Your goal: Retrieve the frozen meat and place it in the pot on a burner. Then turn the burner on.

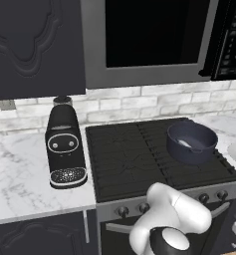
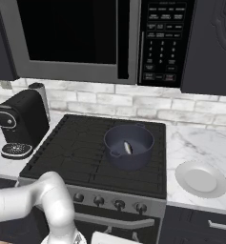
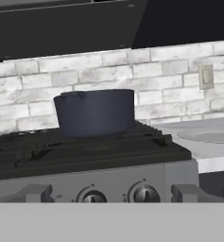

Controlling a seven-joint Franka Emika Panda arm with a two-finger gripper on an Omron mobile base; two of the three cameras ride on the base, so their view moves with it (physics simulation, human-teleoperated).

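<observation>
Frozen meat [image 2: 128, 147] lies inside pot [image 2: 128, 145] on the cooktop's right rear burner [image 1: 196, 164]. Knobs [image 3: 145, 194] sit just ahead of the hand, below the pot. Finger state: cannot tell.

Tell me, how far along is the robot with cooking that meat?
Done, apparently: a small pale item, likely the meat, lies in the pot on the cooktop. In hand: the hand camera faces the front knobs. Left: turning one; no flame shows.
</observation>
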